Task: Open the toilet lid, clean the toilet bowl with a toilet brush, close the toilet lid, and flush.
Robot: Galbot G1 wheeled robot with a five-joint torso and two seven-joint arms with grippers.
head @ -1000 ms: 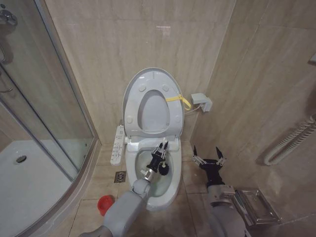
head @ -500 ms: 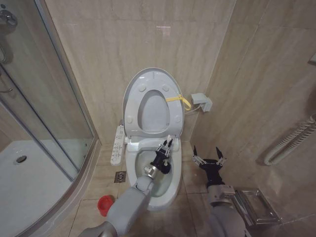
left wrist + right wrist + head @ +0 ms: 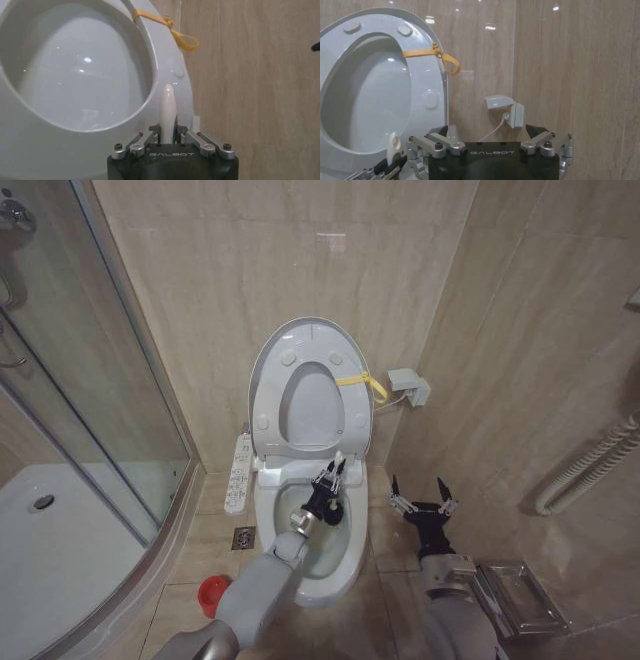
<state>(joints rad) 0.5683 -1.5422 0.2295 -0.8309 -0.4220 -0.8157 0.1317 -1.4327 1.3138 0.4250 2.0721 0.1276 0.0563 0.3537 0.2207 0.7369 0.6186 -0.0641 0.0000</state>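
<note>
The toilet lid [image 3: 310,405] stands raised against the back wall, and the white seat ring [image 3: 268,395] with a yellow strap [image 3: 360,380] is folded up against it. Below lies the open toilet bowl [image 3: 345,555]. My left gripper [image 3: 329,480] hovers over the rear of the bowl, shut on the toilet brush [image 3: 340,460]. The white handle tip of the toilet brush [image 3: 168,108] pokes out between the fingers of the left gripper [image 3: 168,132]; the brush's black head is visible in the bowl just below the gripper. My right gripper [image 3: 420,498] waits open to the right of the bowl, and the right gripper [image 3: 492,144] holds nothing.
A small red holder [image 3: 213,593] sits on the floor left of the bowl, near a floor drain [image 3: 243,538]. A long button panel [image 3: 238,473] hangs at the bowl's left. The glass shower screen [image 3: 90,380] and white tray [image 3: 50,550] are to the left. A metal rack [image 3: 520,595] is at the right.
My left gripper has shifted slightly toward the back of the bowl with the brush in it. The right arm has not moved.
</note>
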